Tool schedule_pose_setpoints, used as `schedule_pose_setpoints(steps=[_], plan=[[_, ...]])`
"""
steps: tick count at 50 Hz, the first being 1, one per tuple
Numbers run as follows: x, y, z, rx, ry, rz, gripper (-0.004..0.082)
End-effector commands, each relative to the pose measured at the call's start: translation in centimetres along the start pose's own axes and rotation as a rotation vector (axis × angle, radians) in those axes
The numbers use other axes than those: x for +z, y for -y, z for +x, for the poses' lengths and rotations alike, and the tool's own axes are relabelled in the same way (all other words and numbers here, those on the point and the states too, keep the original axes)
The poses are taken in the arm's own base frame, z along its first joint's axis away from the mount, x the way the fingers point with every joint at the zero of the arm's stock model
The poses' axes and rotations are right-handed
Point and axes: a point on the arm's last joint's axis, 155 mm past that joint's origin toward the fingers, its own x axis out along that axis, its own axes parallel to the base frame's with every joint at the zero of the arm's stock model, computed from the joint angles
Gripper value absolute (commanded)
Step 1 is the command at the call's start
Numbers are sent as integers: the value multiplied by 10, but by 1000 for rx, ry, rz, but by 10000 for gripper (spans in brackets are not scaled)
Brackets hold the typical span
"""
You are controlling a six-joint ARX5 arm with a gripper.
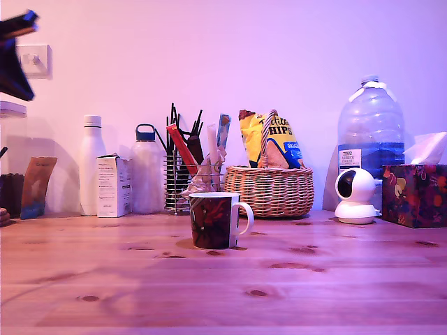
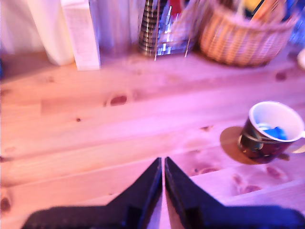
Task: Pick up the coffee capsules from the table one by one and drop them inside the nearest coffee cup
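The coffee cup (image 1: 213,222), dark red and black with a white handle and rim, stands on the wooden table (image 1: 314,293) near the middle of the exterior view. In the wrist view the cup (image 2: 255,143) holds blue coffee capsules (image 2: 275,132) inside its white bowl. No capsule shows on the bare table (image 2: 95,138). My gripper (image 2: 163,163) hangs well above the planks, to one side of the cup, its black fingertips pressed together with nothing between them. A dark part of the arm (image 1: 14,63) shows at the top of the exterior view's left.
Along the back wall stand a white bottle (image 1: 91,167), a white carton (image 1: 113,186), a wire utensil rack (image 1: 183,185), a wicker basket (image 1: 269,190) of snack bags, a large water jug (image 1: 370,132), a small white camera (image 1: 355,197) and a tissue box (image 1: 413,194).
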Motion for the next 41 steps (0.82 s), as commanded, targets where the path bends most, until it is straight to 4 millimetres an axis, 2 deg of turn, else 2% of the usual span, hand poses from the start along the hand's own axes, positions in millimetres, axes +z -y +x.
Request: schedule_pose_setpoints(steps=[1,10,23,30,41], plan=[[-19,-1,-4,5,-3,-4,-18],[-43,2,-26,16,62,-1,-18],[-68,8,-53,19,149,-17,-18],[-74,12,-69,16,187,-27,-18],[-72,15,-95,33,253,-22,-18]])
